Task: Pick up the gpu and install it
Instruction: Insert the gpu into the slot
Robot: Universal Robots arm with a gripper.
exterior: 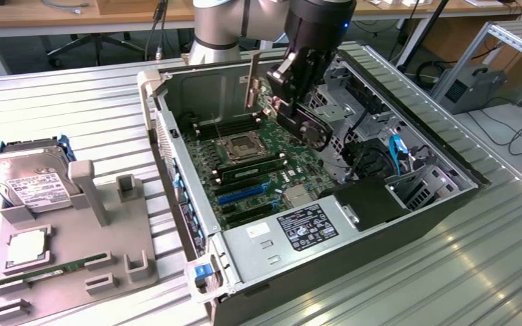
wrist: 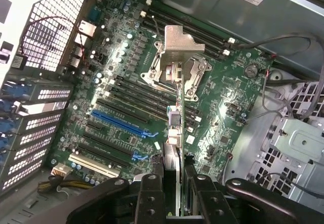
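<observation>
Black shroud, round fan and green board edge mark the gpu, which hangs inside the open computer case, clamped in the gripper of the arm reaching down from the far side of the exterior view. The fingers are closed on the card. In the wrist view the gripper has a finger on either face of the gpu, which is seen edge-on between them. From there the card runs out to its silver end bracket, which overlaps the CPU socket in that view. In the exterior view the bracket stands upright toward the rear wall of the case, and the card sits tilted above the green motherboard, not seated in any slot. The long blue expansion slot lies nearer the front of the board, beyond the CPU socket and the memory sticks already fitted. In the wrist view that blue slot lies off to one side of the card's edge, on the motherboard. A power supply with a black label fills the near end of the case. On the exterior view's left, well apart from the case, a grey fixture rests on the ribbed metal table. It carries a silver hard drive in a blue frame, a processor chip and a narrow green RAM stick.
</observation>
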